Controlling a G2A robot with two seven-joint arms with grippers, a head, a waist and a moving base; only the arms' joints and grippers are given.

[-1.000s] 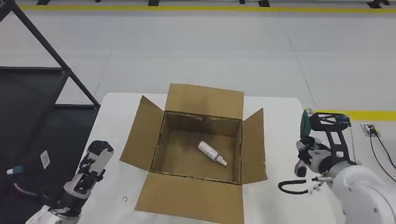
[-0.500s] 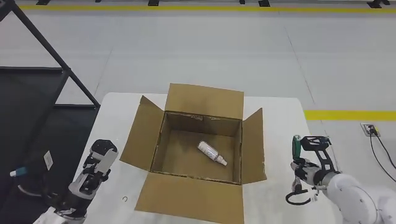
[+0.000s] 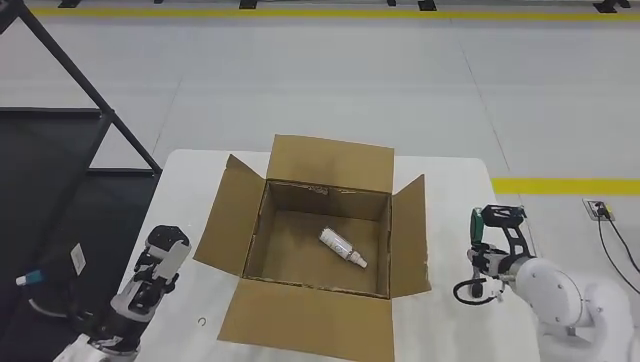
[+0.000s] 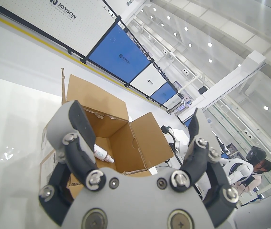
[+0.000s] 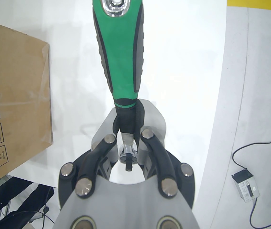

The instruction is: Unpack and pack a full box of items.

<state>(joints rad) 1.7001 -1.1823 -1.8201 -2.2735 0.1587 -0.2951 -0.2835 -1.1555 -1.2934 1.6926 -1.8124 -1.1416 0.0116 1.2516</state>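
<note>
One bottle (image 3: 343,246): it lies on its side on the floor of the box (image 3: 330,162), a touch right of centre, cap toward the near right.
Open box: all four flaps are spread, and it sits mid-table (image 3: 190,192).
Right side: the right gripper (image 5: 128,120) is clenched on the dark neck of the tool (image 5: 118,48). The green handle juts out past the fingers. It hangs over bare table just right of the box's right flap.
Left side: the left gripper (image 4: 136,110) is released, fingers wide with nothing between them. It is at the near left of the table, well apart from the box.
Done so far: my read is that the tool is either just out of the box or about to go back in. The box is down to that single bottle, or it has only one item in so far.
To go: if this is unpacking, the tool needs setting down and the bottle fetching. If it is packing, the tool goes in next. I cannot tell which leg this is.
Hidden: the near inside wall of the box is lost behind the near flap from above.
Cut off: the handle's forked metal end runs out of the right wrist view.
Hard to call: I can't say whether the tool touches the table or hangs clear of it. In the left wrist view a finger covers part of the bottle.
</note>
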